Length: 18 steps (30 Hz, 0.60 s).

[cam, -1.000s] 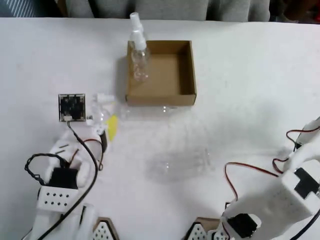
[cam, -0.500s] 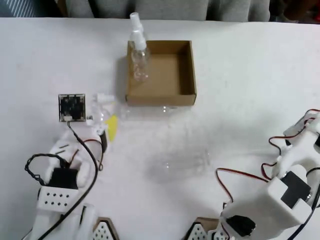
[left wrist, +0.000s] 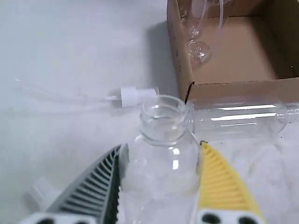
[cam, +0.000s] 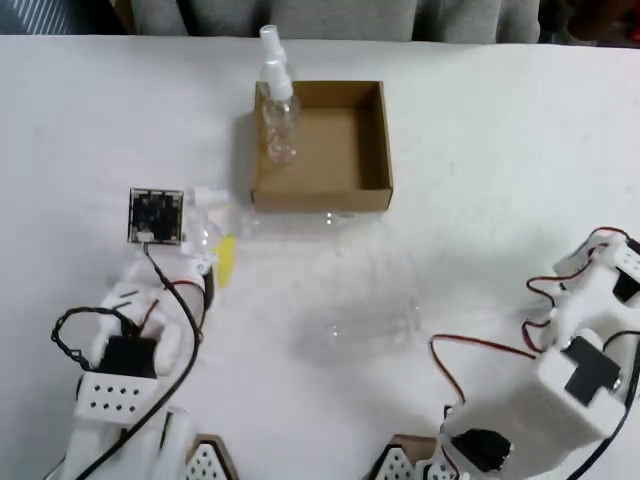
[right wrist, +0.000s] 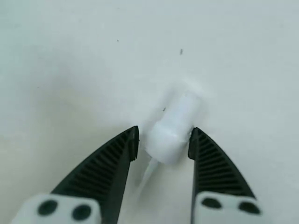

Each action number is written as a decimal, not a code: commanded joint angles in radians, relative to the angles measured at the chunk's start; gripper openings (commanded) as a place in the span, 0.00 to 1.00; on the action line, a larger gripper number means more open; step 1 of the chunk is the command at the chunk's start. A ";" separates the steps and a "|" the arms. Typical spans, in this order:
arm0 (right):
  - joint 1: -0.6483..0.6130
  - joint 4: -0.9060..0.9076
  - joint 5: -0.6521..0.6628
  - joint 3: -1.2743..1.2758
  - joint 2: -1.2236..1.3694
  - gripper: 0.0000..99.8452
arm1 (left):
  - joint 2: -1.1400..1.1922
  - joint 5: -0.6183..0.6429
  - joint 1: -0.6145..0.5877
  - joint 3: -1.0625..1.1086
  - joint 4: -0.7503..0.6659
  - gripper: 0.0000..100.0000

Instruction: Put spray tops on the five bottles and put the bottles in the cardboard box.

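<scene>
My left gripper (left wrist: 160,148) is shut on a clear bottle (left wrist: 161,163) with an open neck, held between its grey and yellow fingers. In the high view this gripper (cam: 207,252) is left of the cardboard box (cam: 372,140). A white spray top (left wrist: 136,95) lies on the table just beyond the held bottle. Two bottles with spray tops stand in the box's left corner. My right gripper (right wrist: 163,135) is open, low over the table, with its black fingers on either side of a white spray top (right wrist: 172,127).
A clear bottle (left wrist: 238,119) lies on its side along the box's near wall. Another clear bottle (cam: 365,325) lies in the middle of the table. The right arm (cam: 585,350) stands near the table's right edge. Red and black cables hang off both arms.
The right arm has swung slightly to the left, toward the table's middle. The left wrist has shifted slightly right with the bottle in its gripper.
</scene>
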 commanded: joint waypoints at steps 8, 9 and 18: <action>-0.013 0.087 0.144 -0.196 0.088 0.02 | -0.024 -0.011 -0.004 -0.006 -0.031 0.02; -0.016 0.110 0.147 -0.215 0.076 0.02 | -0.024 -0.011 -0.004 -0.006 -0.031 0.02; -0.194 0.414 0.261 -0.273 -0.171 0.02 | -0.024 -0.011 -0.004 -0.006 -0.031 0.02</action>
